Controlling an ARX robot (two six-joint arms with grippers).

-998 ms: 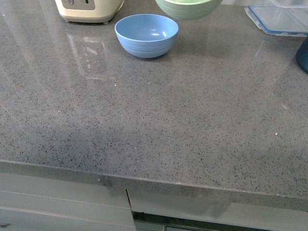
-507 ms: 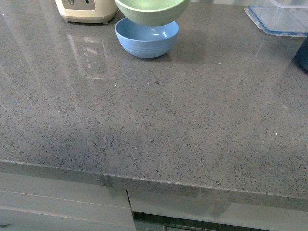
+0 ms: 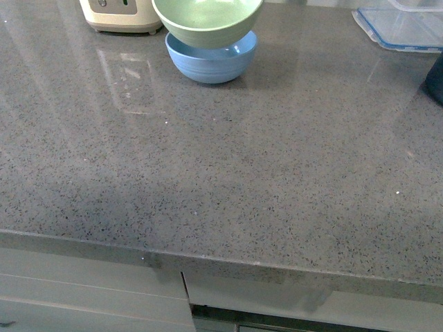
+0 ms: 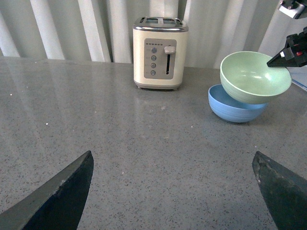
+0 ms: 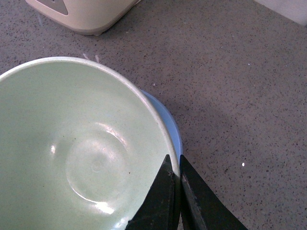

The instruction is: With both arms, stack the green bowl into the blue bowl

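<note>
1. Down and leftward comes the green bowl (image 3: pixel 208 21). A second ago it hung at the top of the front view, up and to the right of the blue bowl (image 3: pixel 211 63). Now it sits over it at top centre, hiding most of the blue rim.
2. Look at the right gripper (image 5: pixel 173 165): pinched tight on the green bowl's rim, one finger inside the wall, one outside.
3. Meanwhile the left gripper (image 4: pixel 171 160) is spread wide with nothing in it, well back from both bowls over the grey counter (image 3: pixel 242 194).
4. The left wrist view shows the green bowl tilted and off-centre, its base dipping into the blue one. Whether they touch, I cannot tell.
5. The blue bowl stands upright on the counter near the cream toaster (image 4: pixel 159 52).
6. My read: pickup and carry are done. Levelling, centring, seating it fully and letting go are left.
</note>
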